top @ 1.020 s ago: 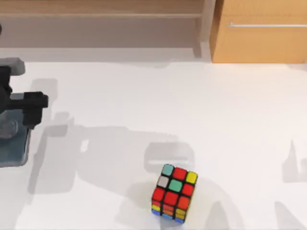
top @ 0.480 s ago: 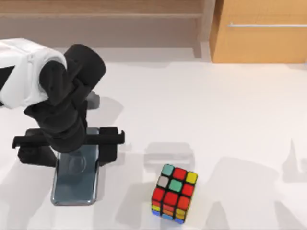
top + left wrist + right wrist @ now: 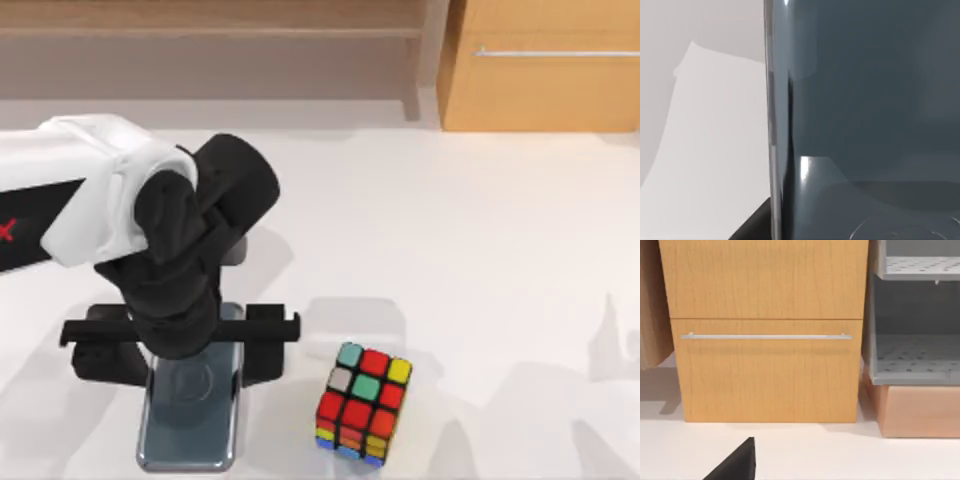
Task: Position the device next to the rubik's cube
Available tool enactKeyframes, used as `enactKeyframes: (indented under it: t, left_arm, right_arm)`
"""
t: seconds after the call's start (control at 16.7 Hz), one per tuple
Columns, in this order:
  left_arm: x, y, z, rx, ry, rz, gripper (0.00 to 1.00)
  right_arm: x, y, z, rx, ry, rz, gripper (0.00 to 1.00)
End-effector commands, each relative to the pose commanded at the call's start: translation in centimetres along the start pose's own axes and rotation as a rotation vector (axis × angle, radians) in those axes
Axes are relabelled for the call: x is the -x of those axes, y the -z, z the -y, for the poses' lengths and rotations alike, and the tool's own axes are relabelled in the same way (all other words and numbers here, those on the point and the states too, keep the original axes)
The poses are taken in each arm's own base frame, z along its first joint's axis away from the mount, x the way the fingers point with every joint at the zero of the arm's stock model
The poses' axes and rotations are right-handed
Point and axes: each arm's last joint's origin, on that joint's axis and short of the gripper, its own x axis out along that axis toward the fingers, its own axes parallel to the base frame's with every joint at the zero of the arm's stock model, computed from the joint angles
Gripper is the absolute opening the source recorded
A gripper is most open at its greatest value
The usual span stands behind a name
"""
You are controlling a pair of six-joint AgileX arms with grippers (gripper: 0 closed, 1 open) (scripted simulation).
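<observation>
- Since half a second ago the left tool [image 3: 184,345] has carried the device [image 3: 190,425] further toward the right side of the desk [image 3: 480,250] and a little nearer the camera's lower edge; a second ago it was at the far left edge. The rubik's cube [image 3: 362,405] has not moved.
- The left tool's fingers sit on either long edge of the device, pinching it across its width near one end. The rest of the slab sticks out beyond the tool, toward the near edge of the desk.
- Holding it by the short span at one end leaves the long body free to be laid flat. I judge this grip was chosen so the device can be set down lengthwise alongside the cube.
- The cube stands to the right of the tool, near it but apart. A strip of bare desk lies between the device's edge and the cube.
- I cannot tell whether the device rests on the desk or hangs just above it.
- The device is a thin flat slab, glossy grey-blue, with a bright silver rounded rim and a faint round mark on its face. In the left wrist view its face [image 3: 865,100] shows dark and reflective.
- It is longer than the cube is wide.
- The right arm is parked off to the side, its camera facing a wooden cabinet [image 3: 765,330]; whether its tool is spread or pressed together I cannot tell.
</observation>
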Motion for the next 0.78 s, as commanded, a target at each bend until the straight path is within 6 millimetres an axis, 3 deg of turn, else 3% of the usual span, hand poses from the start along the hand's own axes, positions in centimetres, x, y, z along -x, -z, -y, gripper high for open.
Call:
enactKeyframes:
  t: [0.48, 0.78]
  left_arm:
    - [0.2, -0.3, 0.1, 0.001, 0.008, 0.011, 0.0]
    - [1.5, -0.9, 0.7, -0.004, 0.048, 0.066, 0.0]
  right_arm:
    - [0.0, 0.0, 0.0, 0.0, 0.0, 0.0, 1.0]
    - [0.0, 0.0, 0.0, 0.0, 0.0, 0.0, 1.0]
